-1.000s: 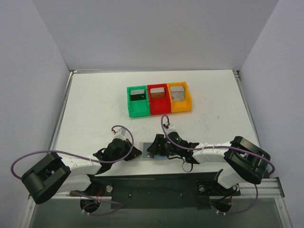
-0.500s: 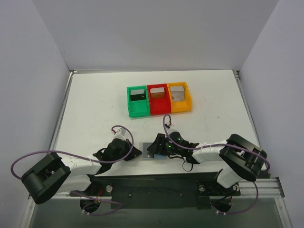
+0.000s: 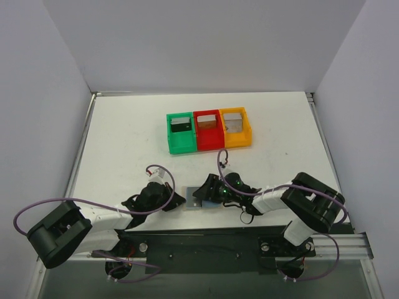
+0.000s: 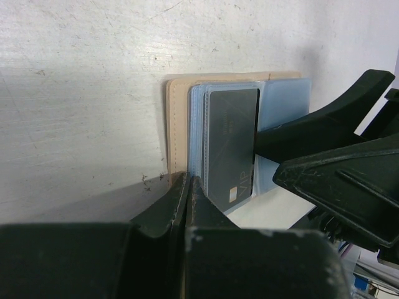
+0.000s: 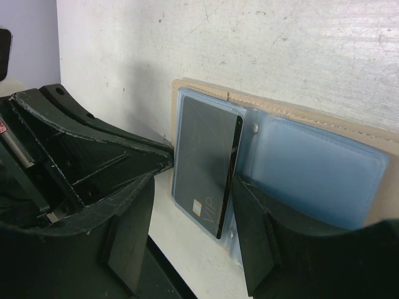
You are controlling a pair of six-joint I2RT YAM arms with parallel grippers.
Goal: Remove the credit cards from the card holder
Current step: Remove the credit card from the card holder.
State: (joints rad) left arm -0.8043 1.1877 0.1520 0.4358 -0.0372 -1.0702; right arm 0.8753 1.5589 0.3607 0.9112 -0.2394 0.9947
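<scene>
The tan card holder [image 3: 191, 204] lies open between my two grippers near the table's front edge, its bluish pockets [image 5: 312, 168] facing up. A dark grey credit card [image 5: 202, 162] marked VIP sits in the left pocket with its right edge lifted. My right gripper [image 5: 193, 243] is open and straddles that card. One of its fingers [image 5: 255, 230] rests on the pocket beside the card's raised edge. My left gripper [image 4: 189, 182] is shut, its tips on the holder's tan border [image 4: 176, 118] next to the card [image 4: 232, 146].
A row of green [image 3: 175, 144], red [image 3: 205, 144] and orange [image 3: 239, 141] bins stands at mid table, each with a card-like thing upright inside. The black base rail [image 3: 206, 240] runs just in front of the holder. White walls close in the table.
The right arm's elbow has swung left, closer to its gripper, and the gripper has shifted slightly at the holder. The left arm and the holder have not moved.
</scene>
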